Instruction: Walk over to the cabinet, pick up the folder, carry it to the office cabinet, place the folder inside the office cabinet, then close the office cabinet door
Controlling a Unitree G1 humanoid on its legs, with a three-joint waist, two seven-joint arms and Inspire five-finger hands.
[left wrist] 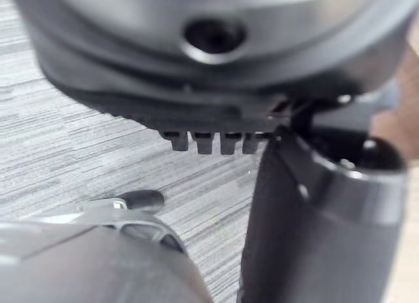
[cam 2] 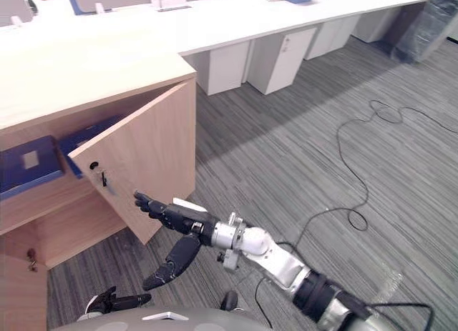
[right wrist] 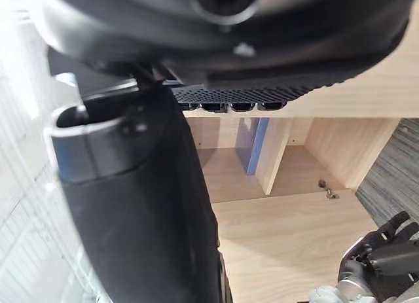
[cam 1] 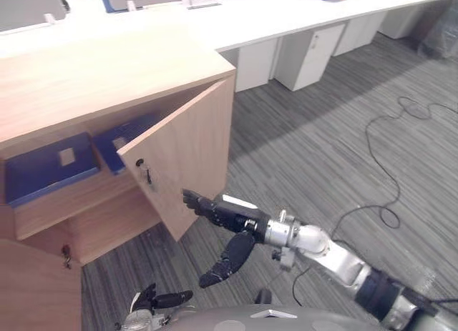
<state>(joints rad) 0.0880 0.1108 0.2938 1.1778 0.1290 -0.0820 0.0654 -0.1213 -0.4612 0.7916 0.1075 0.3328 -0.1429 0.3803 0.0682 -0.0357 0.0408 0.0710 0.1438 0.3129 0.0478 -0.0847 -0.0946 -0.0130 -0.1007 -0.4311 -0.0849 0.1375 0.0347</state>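
The wooden office cabinet [cam 1: 86,73] stands at the left with its right door [cam 1: 189,159] swung half open. Two blue folders lie on its upper shelf: one [cam 1: 50,166] at the left, the other [cam 1: 118,141] partly hidden behind the door. My right hand [cam 1: 232,213] reaches out with straight fingers, whose tips are in front of the door's outer face; the thumb hangs down. It holds nothing. My left hand [cam 1: 154,300] hangs low by my body, relaxed and empty, away from the cabinet.
A second cabinet door [cam 1: 32,288] stands open at the lower left. A long white desk [cam 1: 286,16] with white drawer units [cam 1: 308,56] runs along the back. Grey carpet [cam 1: 336,152] spreads to the right of the cabinet.
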